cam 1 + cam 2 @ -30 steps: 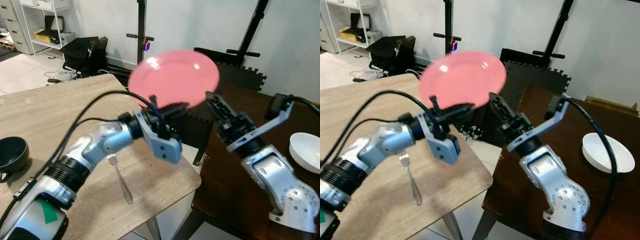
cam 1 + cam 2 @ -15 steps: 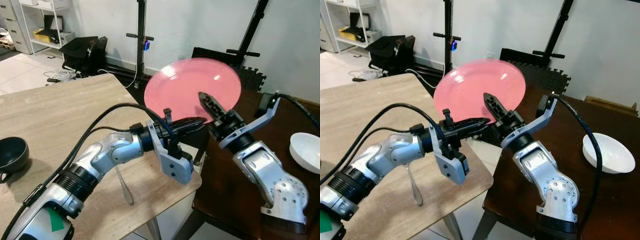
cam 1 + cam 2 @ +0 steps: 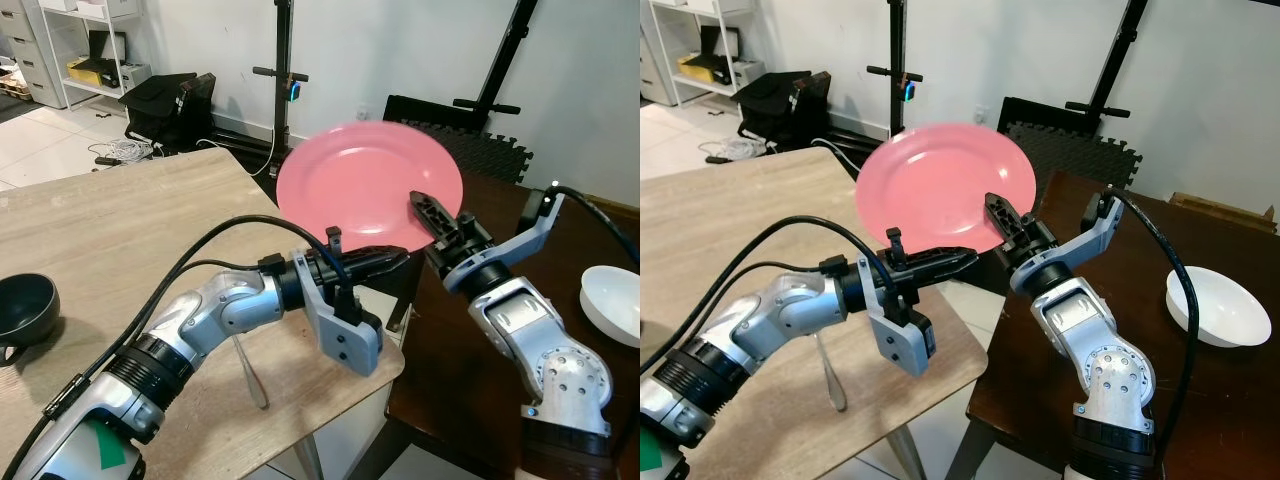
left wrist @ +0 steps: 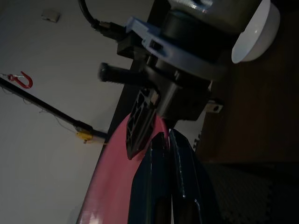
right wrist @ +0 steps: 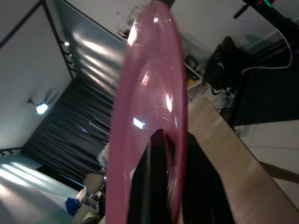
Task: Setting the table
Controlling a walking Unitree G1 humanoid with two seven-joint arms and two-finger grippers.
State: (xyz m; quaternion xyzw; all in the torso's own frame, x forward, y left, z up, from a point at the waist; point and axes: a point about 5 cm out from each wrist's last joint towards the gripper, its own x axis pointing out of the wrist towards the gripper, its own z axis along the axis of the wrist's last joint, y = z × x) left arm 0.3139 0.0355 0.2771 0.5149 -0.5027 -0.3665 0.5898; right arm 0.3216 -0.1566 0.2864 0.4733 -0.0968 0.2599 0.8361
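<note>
Pink plate (image 3: 368, 183) is held up tilted in the air over the gap btwn the light wood table (image 3: 110, 230) and the dark table (image 3: 1200, 400), w/ the right gripper (image 3: 432, 215) pinching its lower rim, one finger across the plate's face. Left gripper (image 3: 385, 262) sits just below that rim, fingertips also pinching the plate's edge. Fork (image 3: 826, 370) and dark bowl (image 3: 22, 308) lie on the light table, white bowl (image 3: 1214, 303) on the dark one.

Two silver arms, ribbed black cuffs, looping black cables (green mark on the left forearm).
</note>
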